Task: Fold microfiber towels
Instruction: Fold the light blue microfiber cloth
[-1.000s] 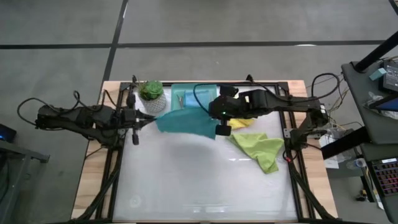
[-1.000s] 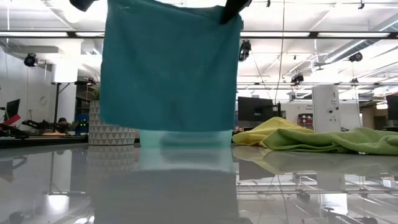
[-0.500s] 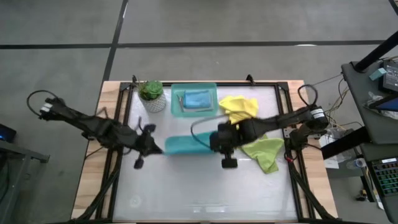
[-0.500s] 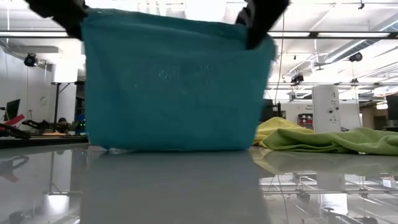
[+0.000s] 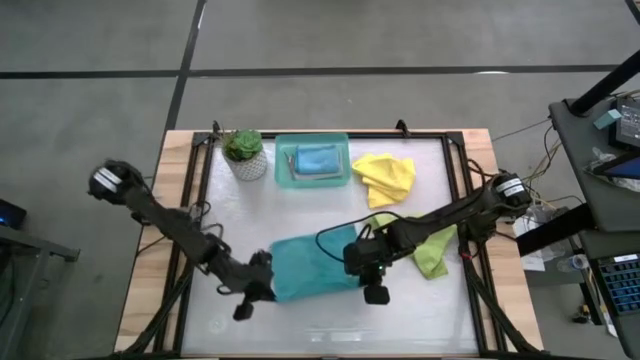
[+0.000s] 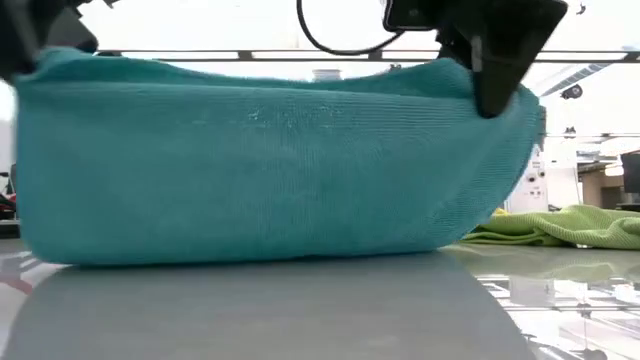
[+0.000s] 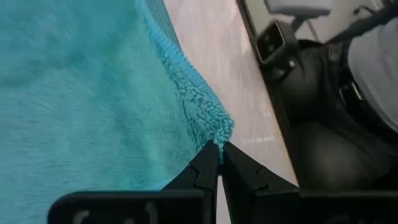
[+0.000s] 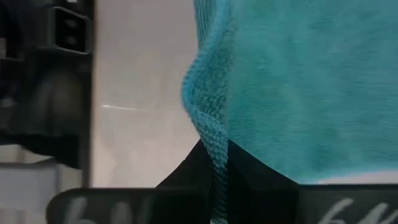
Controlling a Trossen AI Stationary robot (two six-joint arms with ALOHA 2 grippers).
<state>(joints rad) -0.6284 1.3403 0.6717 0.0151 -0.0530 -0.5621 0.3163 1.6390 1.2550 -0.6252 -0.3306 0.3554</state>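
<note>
Left pincer (image 7: 219,149) and right pincer (image 5: 373,291) each clamp corner of teal towel (image 5: 312,265), I keep it stretched low over near tabletop (image 5: 330,325), lower edge touching, so it lays flat for folding.

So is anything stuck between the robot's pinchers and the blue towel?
No, nothing visible. The left gripper is shut right on one corner of the teal towel, and the right gripper is shut on its other corner. The lime green towel lies off to the side, beside the right arm.
</note>
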